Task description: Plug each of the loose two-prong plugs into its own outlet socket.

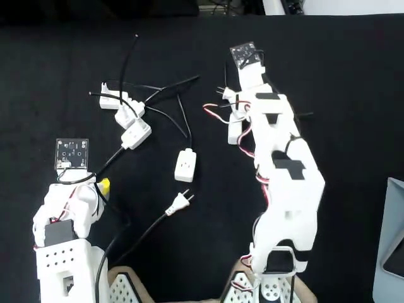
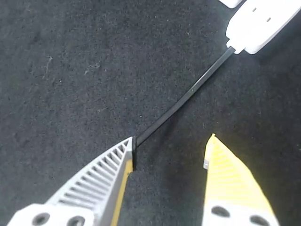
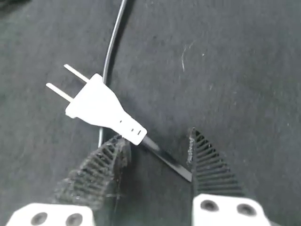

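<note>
1. Black cloth [image 1: 328, 76] covered the table. In the high view my right arm lay stretched across it and hid most of what sat under my right claw [image 3: 158, 135].
2. A white block [image 1: 235, 130] poked out beside that arm; I could not tell whether it was a socket or a plug. At the high view's right edge a grey thing [image 1: 392, 233] was cut off.
3. My right wrist view showed a white plug [image 3: 101, 107] flat on the cloth. Its tail sat just at one fingertip, and its cable [image 3: 164, 157] ran on between my fingers. That claw stood wide, gripping nothing.
4. The plug's long axis lay slantwise to the claw, both prongs pointing away from my fingers.
5. My left claw [image 2: 171, 139] was wide too and held nothing. A black cord [image 2: 183, 96] ran from a near socket [image 2: 257, 21] to under my grey fingertip.
6. The high view showed a second plug [image 1: 179, 202] loose near the table's middle. Its prongs aimed roughly at a lone socket [image 1: 185, 164] just beyond, not touching it.
7. Farther off lay a white bunch [image 1: 123, 107] of pieces and tangled leads that I could not sort out.
</note>
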`<state>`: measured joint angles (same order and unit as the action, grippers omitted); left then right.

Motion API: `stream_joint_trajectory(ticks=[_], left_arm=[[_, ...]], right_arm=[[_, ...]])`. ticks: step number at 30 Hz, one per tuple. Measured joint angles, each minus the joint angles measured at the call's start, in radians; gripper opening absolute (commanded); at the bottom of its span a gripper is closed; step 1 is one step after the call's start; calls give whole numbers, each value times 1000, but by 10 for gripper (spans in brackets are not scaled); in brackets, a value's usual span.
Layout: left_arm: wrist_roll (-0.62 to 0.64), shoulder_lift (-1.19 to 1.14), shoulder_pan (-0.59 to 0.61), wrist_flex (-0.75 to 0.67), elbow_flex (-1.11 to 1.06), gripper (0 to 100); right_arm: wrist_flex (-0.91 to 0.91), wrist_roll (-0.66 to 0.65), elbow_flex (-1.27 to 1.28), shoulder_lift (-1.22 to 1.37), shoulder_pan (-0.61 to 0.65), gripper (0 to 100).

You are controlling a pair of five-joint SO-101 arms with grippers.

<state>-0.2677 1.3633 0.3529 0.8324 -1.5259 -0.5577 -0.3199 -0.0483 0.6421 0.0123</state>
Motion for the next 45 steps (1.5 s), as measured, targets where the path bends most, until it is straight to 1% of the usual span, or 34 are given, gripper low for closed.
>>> stream_joint_trajectory(ticks=[2,3,6,7,9,14,18,22,29,35,41,45], left_arm=[[0,0,0,0,0,245],[0,0,0,0,0,245],[0,0,0,0,0,245],[0,0,0,0,0,245],[0,0,0,0,0,245],[0,0,0,0,0,245],[0,0,0,0,0,245],[0,0,0,0,0,245],[0,0,0,0,0,245],[0,0,0,0,0,245],[0,0,0,0,0,245],[0,0,0,0,0,245]], right_arm=[[0,-2,-37,32,0,178],[0,-3,-51,44,0,156],[-34,-3,-103,78,0,32],[-58,-3,-126,86,-2,6],[-104,-3,-169,94,-2,24],[-252,0,-239,97,-3,11],[-362,0,-247,69,3,11],[-496,-3,-245,18,35,11],[-763,-3,-245,-129,98,11],[-956,-3,-245,-276,103,11],[-1131,-100,-245,-456,103,12],[-1165,-129,-245,-549,103,25]])
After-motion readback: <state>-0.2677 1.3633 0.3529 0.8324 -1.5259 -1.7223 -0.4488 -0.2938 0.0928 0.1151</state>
